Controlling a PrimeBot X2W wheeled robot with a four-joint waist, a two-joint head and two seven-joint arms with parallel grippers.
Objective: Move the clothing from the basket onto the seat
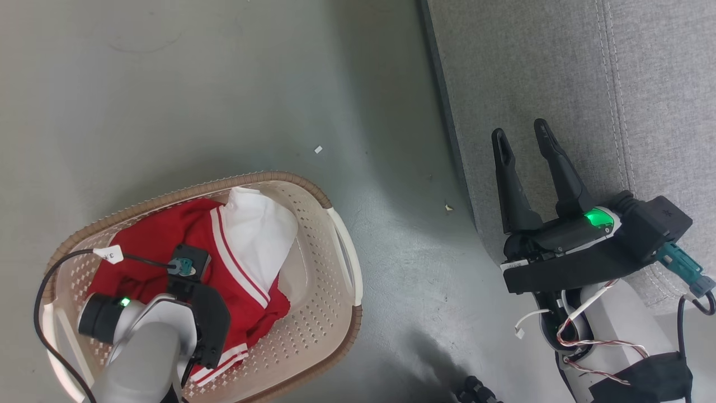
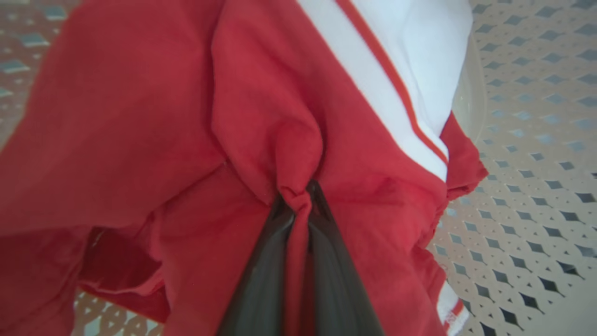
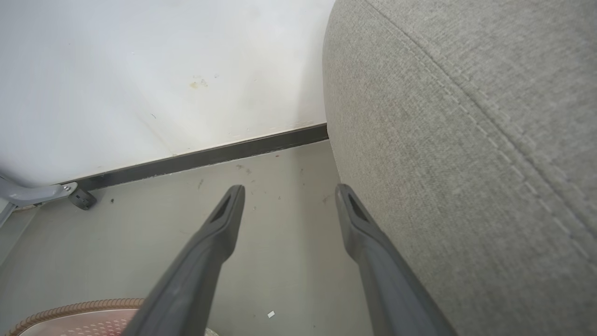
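Red clothing [image 1: 162, 238] lies in the cream basket [image 1: 319, 330], left gripper [image 2: 301, 196] pinching a fold, right gripper [image 1: 523, 137] spread.

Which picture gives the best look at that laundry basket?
The head view: nearly the whole laundry basket, brown rim included, with red clothing inside. The left wrist view shows its perforated wall; the right wrist view, a sliver of rim.
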